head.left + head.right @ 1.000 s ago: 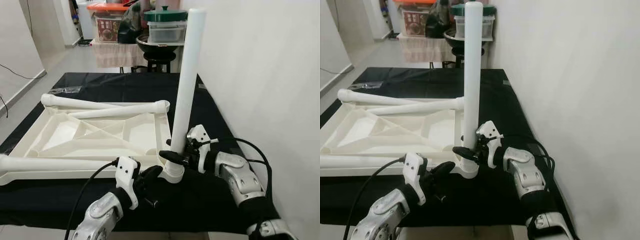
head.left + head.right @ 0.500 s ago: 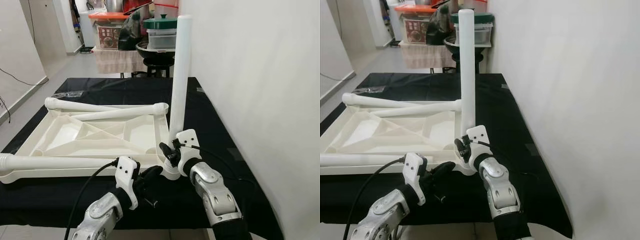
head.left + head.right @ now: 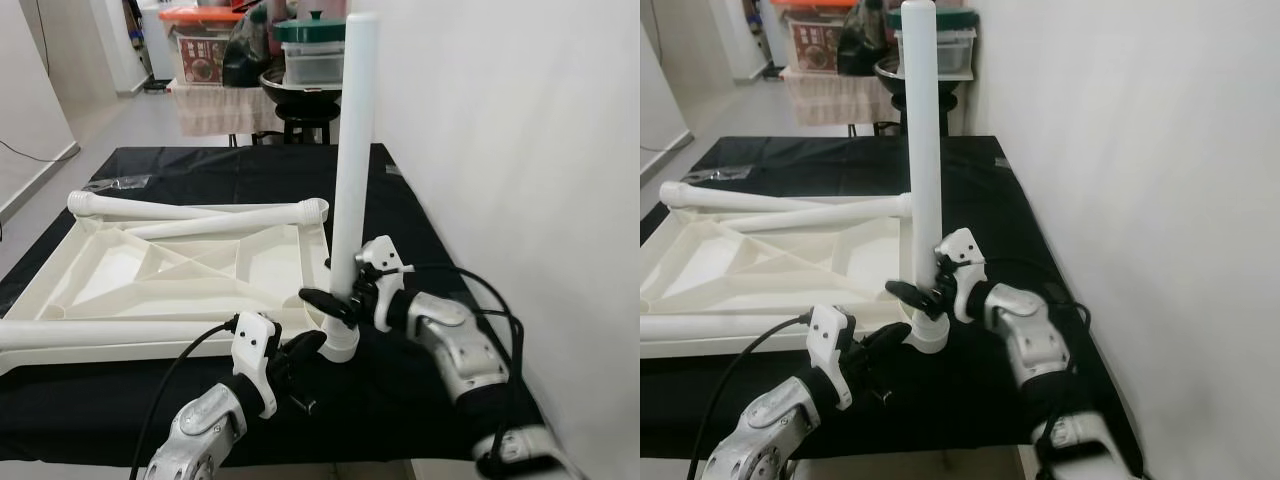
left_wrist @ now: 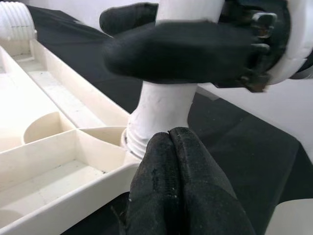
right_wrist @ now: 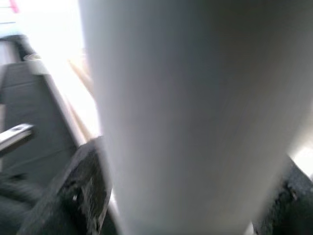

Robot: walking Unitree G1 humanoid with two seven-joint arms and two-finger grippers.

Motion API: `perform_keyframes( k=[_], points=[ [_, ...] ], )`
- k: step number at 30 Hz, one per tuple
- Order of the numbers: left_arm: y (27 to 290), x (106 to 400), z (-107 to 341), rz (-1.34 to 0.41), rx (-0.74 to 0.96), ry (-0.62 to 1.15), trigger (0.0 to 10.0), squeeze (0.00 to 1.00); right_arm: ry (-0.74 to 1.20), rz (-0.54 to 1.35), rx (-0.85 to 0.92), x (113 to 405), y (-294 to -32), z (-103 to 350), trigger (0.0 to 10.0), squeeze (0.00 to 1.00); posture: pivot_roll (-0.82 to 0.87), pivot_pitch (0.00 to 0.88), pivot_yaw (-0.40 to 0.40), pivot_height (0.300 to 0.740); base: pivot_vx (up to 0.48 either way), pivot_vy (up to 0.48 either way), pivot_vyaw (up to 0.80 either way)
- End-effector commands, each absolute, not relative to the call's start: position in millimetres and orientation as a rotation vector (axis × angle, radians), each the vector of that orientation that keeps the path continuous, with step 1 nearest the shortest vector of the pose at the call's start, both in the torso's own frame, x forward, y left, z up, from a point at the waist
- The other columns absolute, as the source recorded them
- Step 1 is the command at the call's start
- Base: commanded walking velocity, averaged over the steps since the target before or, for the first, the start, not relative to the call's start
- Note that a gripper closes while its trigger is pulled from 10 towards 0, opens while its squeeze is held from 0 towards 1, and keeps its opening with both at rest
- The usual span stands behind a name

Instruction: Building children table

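One leg (image 3: 352, 170) stands upright at centre frame, in the near right corner socket of the upturned tabletop (image 3: 180, 275). Right gripper (image 3: 335, 300) clasps it low (fingers either side). Left gripper (image 4: 171, 171), fingers pressed together and holding nothing, is near the tabletop corner. Loose legs (image 3: 215, 212) lie at left, apparently unfitted, so most remains.

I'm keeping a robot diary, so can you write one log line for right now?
step: fitting leg | right gripper: shut on upright table leg | left gripper: shut, at tabletop corner | spare legs: lying on upturned tabletop
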State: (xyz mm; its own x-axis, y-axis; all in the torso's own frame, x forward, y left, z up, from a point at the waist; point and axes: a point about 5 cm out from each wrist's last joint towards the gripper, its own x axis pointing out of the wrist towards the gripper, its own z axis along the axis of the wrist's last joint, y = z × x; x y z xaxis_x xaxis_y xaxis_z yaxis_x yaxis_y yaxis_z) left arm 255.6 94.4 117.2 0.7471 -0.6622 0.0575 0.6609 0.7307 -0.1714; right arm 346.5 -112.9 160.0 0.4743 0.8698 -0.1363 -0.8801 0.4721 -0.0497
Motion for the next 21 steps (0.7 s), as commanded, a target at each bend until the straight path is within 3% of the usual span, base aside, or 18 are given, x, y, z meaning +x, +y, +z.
perform_keyframes(
  k=[1, 2, 3, 4, 18, 20, 21],
  points=[
    [94, 256, 115, -0.723, -0.185, 0.015, 10.0, 0.00, 0.119, 1.173, -0.139, 348, -110, 161, 10.0, 0.00, 0.09, 0.000, -0.075, 0.740, 0.000, 0.000, 0.00],
    [94, 256, 115, -0.723, -0.185, 0.015, 10.0, 0.00, 0.119, 1.173, -0.139, 348, -110, 161, 10.0, 0.00, 0.09, 0.000, -0.075, 0.740, 0.000, 0.000, 0.00],
    [93, 256, 115, -0.723, -0.186, 0.015, 10.0, 0.00, 0.127, 1.186, -0.139, 352, -113, 163, 4.5, 0.00, 0.09, 0.000, -0.077, 0.740, 0.000, 0.000, 0.00],
    [93, 256, 115, -0.723, -0.187, 0.015, 10.0, 0.00, 0.129, 1.191, -0.127, 355, -115, 165, 0.0, 0.00, 0.09, 0.000, -0.077, 0.740, 0.000, 0.000, 0.00],
    [93, 254, 115, -0.725, -0.195, 0.016, 10.0, 0.00, 0.131, 1.170, -0.097, 351, -129, 150, 0.0, 0.00, 0.09, 0.000, -0.071, 0.740, 0.000, 0.000, 0.00],
    [94, 254, 115, -0.724, -0.196, 0.015, 10.0, 0.00, 0.194, 0.977, -0.146, 344, -127, 127, 0.0, 0.00, 0.08, 0.000, -0.071, 0.740, 0.000, 0.000, 0.00],
    [95, 253, 115, -0.723, -0.196, 0.015, 10.0, 0.00, 0.201, 0.767, -0.176, 344, -124, 118, 0.0, 0.00, 0.07, 0.000, -0.072, 0.740, 0.000, 0.000, 0.00]
  ],
)
